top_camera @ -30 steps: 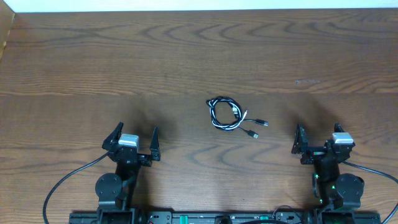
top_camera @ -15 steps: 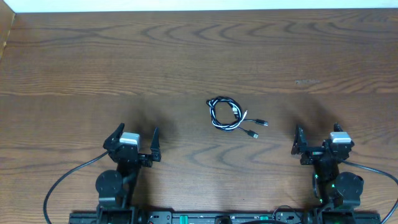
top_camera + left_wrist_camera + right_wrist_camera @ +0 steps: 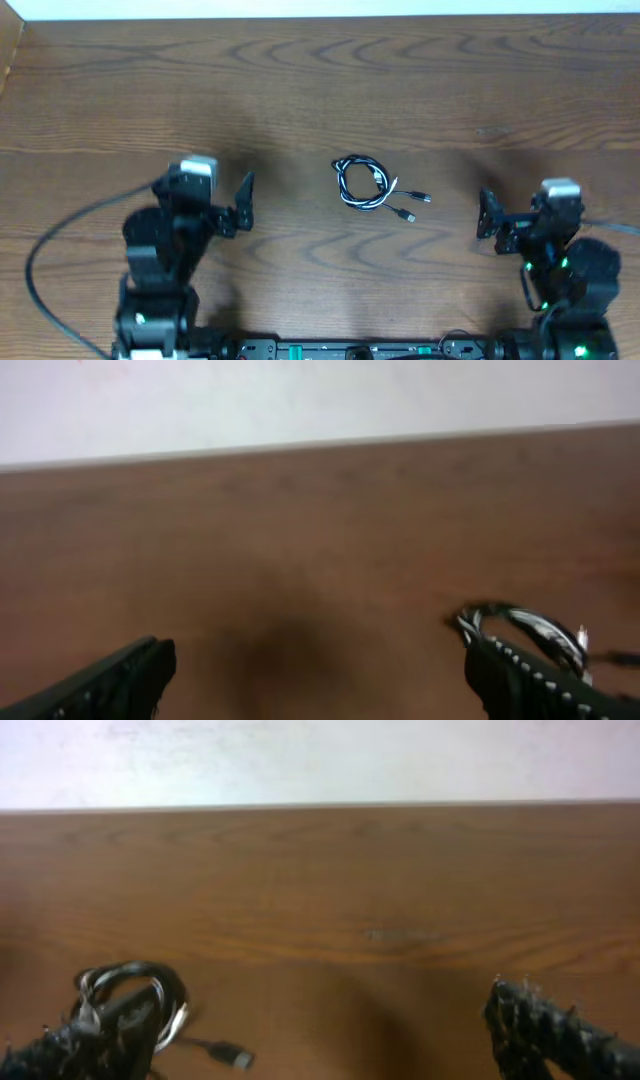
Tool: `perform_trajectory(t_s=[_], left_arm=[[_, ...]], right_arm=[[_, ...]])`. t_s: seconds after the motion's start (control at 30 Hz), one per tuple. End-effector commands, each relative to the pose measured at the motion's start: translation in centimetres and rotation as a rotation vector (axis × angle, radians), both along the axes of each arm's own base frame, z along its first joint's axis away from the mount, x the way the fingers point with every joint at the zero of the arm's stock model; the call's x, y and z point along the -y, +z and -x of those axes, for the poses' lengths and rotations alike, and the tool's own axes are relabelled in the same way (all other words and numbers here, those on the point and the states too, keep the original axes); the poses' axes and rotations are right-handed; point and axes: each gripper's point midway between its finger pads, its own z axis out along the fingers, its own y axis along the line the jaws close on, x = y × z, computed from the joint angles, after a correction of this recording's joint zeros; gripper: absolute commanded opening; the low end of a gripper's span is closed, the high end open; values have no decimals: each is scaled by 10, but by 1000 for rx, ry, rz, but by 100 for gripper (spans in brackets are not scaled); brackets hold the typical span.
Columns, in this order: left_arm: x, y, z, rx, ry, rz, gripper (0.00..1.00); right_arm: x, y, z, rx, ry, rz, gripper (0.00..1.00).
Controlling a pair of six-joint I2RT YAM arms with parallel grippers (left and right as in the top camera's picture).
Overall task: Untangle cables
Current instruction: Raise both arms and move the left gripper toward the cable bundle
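The tangled black and white cords (image 3: pixel 362 184), two thin USB-type leads wound together into one small loose coil, lie flat on the dark brown wooden table (image 3: pixel 320 90), near its middle and between the two arms. Two short tails leave the coil on the side toward the right arm, each ending in a small plug (image 3: pixel 424 197) that rests on the wood just beside the loops.

The left gripper (image 3: pixel 205 195) hangs above the table well apart from the coil, its fingers spread wide with nothing between them. In the left wrist view the coil (image 3: pixel 522 628) shows just beyond the right-hand fingertip (image 3: pixel 530 680).

The right gripper (image 3: pixel 520 222) is likewise spread and empty, well apart from the cords. In the right wrist view the coil (image 3: pixel 130 990) lies by the left-hand fingertip (image 3: pixel 90 1040).
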Motion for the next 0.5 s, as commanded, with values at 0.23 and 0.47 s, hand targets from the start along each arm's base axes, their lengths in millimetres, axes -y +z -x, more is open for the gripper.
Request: perform_trajectory(t_s=[0.23,0.47], left_arm=[[31,21,-45,-318,-103,17,98],[92,3,-56,-567,-351,14,98]], right_arm=[[-34,24,-29,-288,178,-95,99],[-56,19,-50,-492,287,-195,99]])
